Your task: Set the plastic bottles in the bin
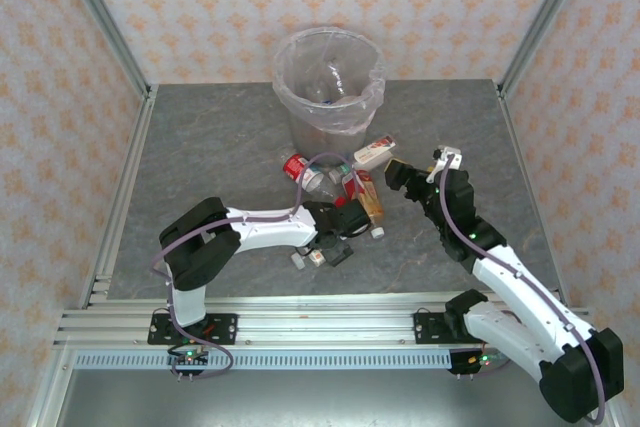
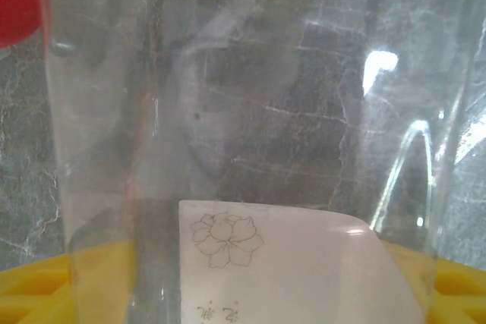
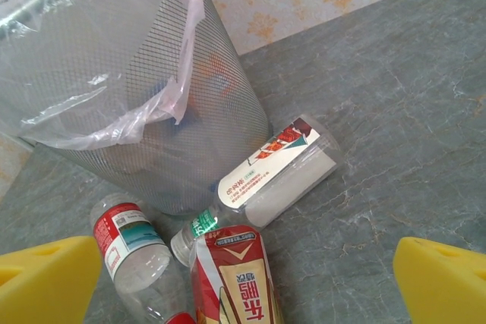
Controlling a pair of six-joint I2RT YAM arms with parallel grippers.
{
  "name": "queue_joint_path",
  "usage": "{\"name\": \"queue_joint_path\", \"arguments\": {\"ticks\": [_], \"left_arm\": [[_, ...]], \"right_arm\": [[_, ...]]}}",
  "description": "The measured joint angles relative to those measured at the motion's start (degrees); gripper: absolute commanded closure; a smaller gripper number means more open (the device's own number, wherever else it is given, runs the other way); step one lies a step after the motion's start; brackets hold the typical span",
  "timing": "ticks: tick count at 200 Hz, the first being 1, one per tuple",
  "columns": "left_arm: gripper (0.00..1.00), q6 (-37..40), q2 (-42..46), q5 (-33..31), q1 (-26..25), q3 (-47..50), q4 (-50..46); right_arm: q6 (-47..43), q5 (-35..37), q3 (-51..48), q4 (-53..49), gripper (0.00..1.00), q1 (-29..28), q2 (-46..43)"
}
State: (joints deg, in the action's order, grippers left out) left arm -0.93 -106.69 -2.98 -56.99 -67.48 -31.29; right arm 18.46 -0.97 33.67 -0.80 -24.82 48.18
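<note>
One bin [image 3: 216,138], lined with a clear bag [image 3: 91,104], stands ahead and left of the right end effector [image 3: 243,286]. Blue and orange shapes show through its wall, too hazy to count. Three plastic bottles lie on the bench [image 3: 395,111] between the two: a white-labelled bottle [image 3: 277,168], a red-banded clear bottle [image 3: 130,252] and a red-and-orange bottle [image 3: 235,278]. The right end effector is spread wide, holding nothing. The left end effector [image 1: 345,219] straddles a fourth, a clear flower-label bottle [image 2: 250,111]; I cannot tell whether it grips.
</note>
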Motion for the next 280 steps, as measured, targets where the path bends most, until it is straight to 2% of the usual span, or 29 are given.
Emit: {"name": "queue_joint_path", "arguments": {"ticks": [51,112,155,195,216,249,280], "left_arm": [[0.36,-0.04,0.02,0.13,0.02,-0.31,0.02],[0.52,-0.07,0.35,1.05,0.02,-0.35,-0.02],[0.58,-0.09,2.45,1.01,0.02,-0.33,-0.02],[0.71,-0.09,4.22,1.01,0.04,-0.33,-0.02],[0.85,-0.09,4.33,1.03,0.04,-0.33,-0.02],[1.00,-0.09,6.97,1.27,0.04,-0.33,-0.22],[1.00,-0.11,12.07,1.49,0.04,-0.24,-0.09]], "right_arm": [[0.02,1.07,0.00,0.00,0.01,0.00,0.50],[0.50,1.64,0.09,0.00,0.01,0.00,1.79],[1.27,2.08,0.52,-0.02,0.01,0.00,3.37],[1.53,2.69,1.11,0.00,0.01,0.00,3.58],[1.75,2.80,1.25,-0.02,0.01,0.00,3.63],[2.16,3.21,1.68,-0.02,0.01,0.00,3.80],[2.58,3.63,2.03,-0.02,0.01,0.00,4.33]]}}
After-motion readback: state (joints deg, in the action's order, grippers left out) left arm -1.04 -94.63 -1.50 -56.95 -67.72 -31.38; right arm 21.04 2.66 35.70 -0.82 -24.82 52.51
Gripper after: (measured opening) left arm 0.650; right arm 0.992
